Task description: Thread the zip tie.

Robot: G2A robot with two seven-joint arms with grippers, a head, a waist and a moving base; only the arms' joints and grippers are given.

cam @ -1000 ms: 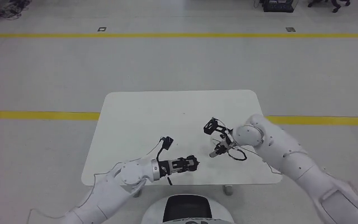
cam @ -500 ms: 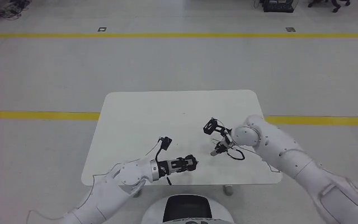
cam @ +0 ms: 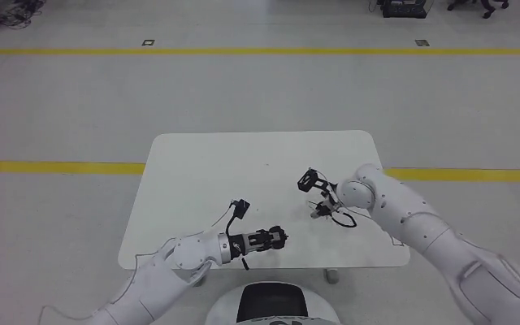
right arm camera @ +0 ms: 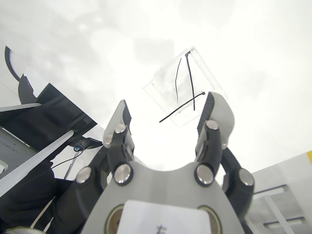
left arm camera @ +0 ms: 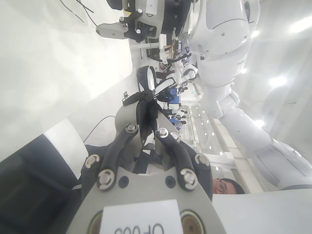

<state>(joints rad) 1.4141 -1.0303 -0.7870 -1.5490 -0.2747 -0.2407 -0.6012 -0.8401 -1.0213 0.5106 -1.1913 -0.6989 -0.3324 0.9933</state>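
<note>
Your right claw (right arm camera: pixel 167 103) is spread wide, with zip ties (right arm camera: pixel 190 79) just beyond its fingertips; your left claw (left arm camera: pixel 146 113) is pinched closed.

Seen from above, with twelve o'clock away from the robot, the left gripper (cam: pixel 282 236) hangs over the table (cam: pixel 211 171) at about six o'clock, near the front edge. The right gripper (cam: pixel 319 213) sits at about four o'clock from the table's middle, and at two o'clock from the left one, apart from it. On the table beneath the right gripper (right arm camera: pixel 167 99) lies a clear tray (right arm camera: pixel 209 79) with three zip ties (right arm camera: pixel 190 79) in it. Two ties cross each other and the third lies just beside them. One crossing tie's tail runs out over the tray's rim.
</note>
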